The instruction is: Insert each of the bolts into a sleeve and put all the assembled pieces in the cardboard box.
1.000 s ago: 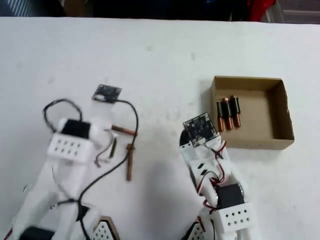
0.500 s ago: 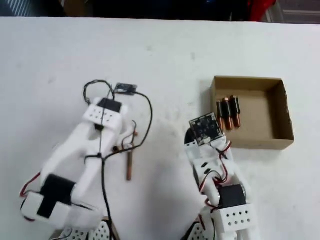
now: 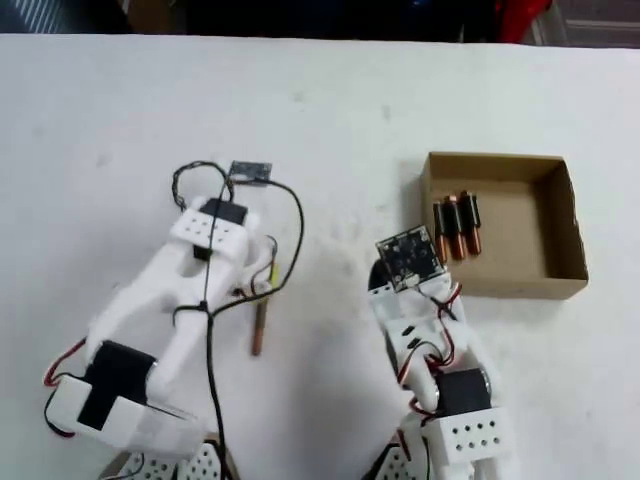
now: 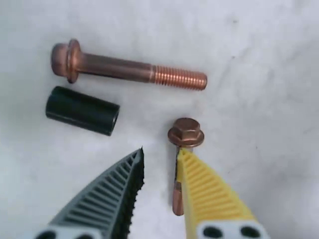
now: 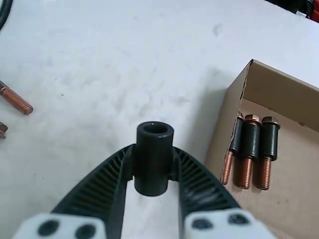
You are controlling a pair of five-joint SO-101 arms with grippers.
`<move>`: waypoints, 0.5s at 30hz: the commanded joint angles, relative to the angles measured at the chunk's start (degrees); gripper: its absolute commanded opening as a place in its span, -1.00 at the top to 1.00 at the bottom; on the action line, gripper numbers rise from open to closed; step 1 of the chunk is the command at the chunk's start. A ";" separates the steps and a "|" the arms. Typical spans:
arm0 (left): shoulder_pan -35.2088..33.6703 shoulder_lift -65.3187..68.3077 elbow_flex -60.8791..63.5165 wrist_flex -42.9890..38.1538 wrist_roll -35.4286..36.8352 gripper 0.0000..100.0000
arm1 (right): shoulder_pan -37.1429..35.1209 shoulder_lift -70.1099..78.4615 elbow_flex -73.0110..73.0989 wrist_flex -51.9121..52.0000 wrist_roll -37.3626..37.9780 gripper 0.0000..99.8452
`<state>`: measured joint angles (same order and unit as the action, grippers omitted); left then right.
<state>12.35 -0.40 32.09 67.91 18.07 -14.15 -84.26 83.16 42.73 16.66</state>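
Observation:
In the left wrist view two copper bolts lie on the white table: one bolt (image 4: 127, 68) on its side beside a loose black sleeve (image 4: 82, 110), and another bolt (image 4: 183, 142) right against my yellow finger. My left gripper (image 4: 160, 152) is open just over them, holding nothing. From above, that gripper (image 3: 258, 278) hovers over one bolt (image 3: 258, 328). My right gripper (image 5: 152, 159) is shut on an upright black sleeve (image 5: 153, 149), a short way from the cardboard box (image 5: 279, 89). In the box (image 3: 555, 275) lie three assembled pieces (image 3: 457, 225).
The left arm's black cable (image 3: 290, 215) loops over the table near the bolts. The right arm's wrist (image 3: 408, 258) stands close to the box's near-left corner. Open table stretches behind both arms.
The left arm has folded and swung its wrist over the bolts, hiding the sleeve and one bolt from above. The right arm has hardly moved and still holds its sleeve.

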 commanded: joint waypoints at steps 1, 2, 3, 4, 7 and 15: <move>0.84 0.13 1.41 -5.27 1.76 0.72 | 0.75 -1.01 -0.44 -1.63 -0.53 0.97; 0.84 0.13 2.20 -6.51 1.76 0.72 | 0.75 -1.01 -0.44 -1.63 -0.53 0.97; 0.84 0.13 2.99 -7.74 1.76 0.72 | 0.75 -1.01 -0.44 -1.63 -0.53 0.97; 0.84 0.13 3.69 -8.79 1.76 0.72 | 0.75 -1.01 -0.44 -1.63 -0.53 0.97; 0.84 0.13 4.57 -9.85 1.76 0.72 | 0.75 -1.01 -0.44 -1.63 -0.44 0.97; 1.89 0.04 5.01 -9.58 1.76 0.72 | 0.75 -1.01 -0.44 -1.63 -0.26 0.97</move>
<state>12.35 -0.40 37.45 59.74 19.21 -14.15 -84.26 83.16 42.73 16.66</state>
